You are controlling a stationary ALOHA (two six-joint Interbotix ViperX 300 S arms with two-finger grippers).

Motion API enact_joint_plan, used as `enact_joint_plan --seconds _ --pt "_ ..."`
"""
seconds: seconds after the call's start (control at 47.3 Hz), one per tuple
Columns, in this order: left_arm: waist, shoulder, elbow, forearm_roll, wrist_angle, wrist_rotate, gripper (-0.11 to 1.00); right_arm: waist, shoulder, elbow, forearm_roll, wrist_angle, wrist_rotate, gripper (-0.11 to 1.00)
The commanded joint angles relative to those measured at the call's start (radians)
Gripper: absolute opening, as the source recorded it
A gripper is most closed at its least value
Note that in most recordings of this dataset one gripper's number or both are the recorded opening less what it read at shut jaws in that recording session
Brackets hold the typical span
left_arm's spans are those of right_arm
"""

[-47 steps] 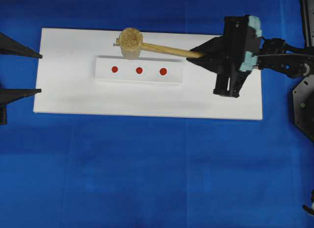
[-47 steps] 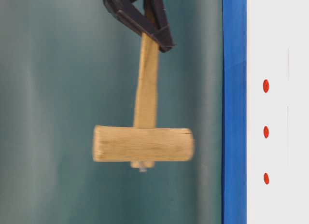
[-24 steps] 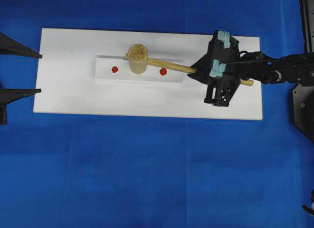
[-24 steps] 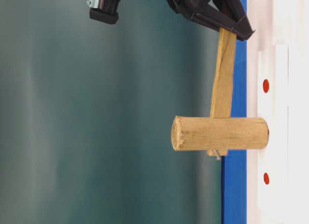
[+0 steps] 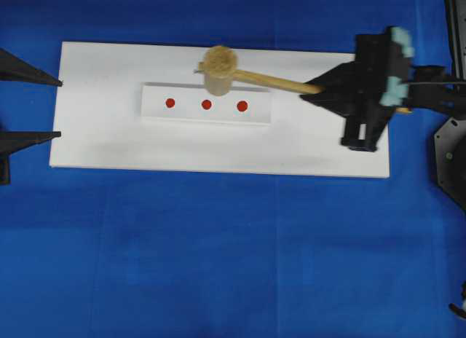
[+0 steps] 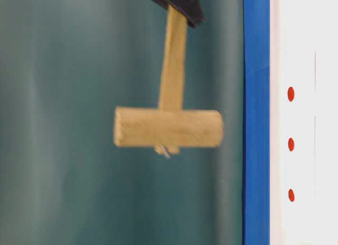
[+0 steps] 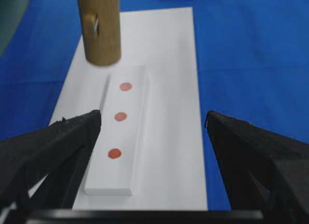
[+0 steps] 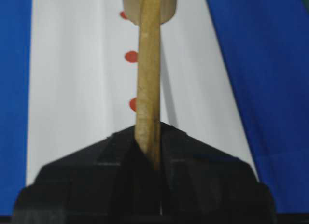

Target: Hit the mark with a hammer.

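Hammer: light-wood mallet, thick cylindrical head, long slim handle. Held clear of the white board; the table-level view shows the head in the air, apart from the board, outline blurred. Seen from overhead, the head sits over the far edge of the raised white strip, above and between the middle and right-hand red marks. Handle runs rightward from the head into the right gripper.

Right gripper: fingers shut tight on the handle around its middle; the right wrist view shows the handle emerging between them, pointing toward the head. A short stub of handle shows past the gripper body in the overhead view.

Red marks: three dots in a row on the raised strip, all uncovered.

Left gripper: fingers spread wide, holding nothing, touching nothing; stationed at the left end of the board, well apart from the hammer.

Surface: blue covering, carrying the white board.
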Motion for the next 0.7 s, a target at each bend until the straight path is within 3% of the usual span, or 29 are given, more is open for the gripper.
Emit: enact_joint_plan --seconds 0.0,0.19,0.402,0.55,0.677 --pt "0.003 0.005 -0.011 0.000 -0.005 -0.002 0.90 0.000 -0.081 0.009 -0.003 -0.005 0.000 0.02" --pt "0.003 0.005 -0.011 -0.002 -0.005 -0.002 0.90 0.002 -0.152 0.038 -0.003 -0.002 -0.003 0.02" --pt "0.003 0.006 -0.011 0.000 -0.008 -0.002 0.90 0.002 -0.130 0.040 -0.003 -0.002 -0.008 0.02" --pt "0.003 0.006 -0.011 -0.002 -0.008 -0.002 0.90 0.000 -0.057 0.058 0.000 -0.003 -0.008 0.02" --pt "0.003 0.006 -0.009 -0.002 -0.008 -0.003 0.90 0.000 0.092 0.067 0.026 0.028 0.012 0.02"
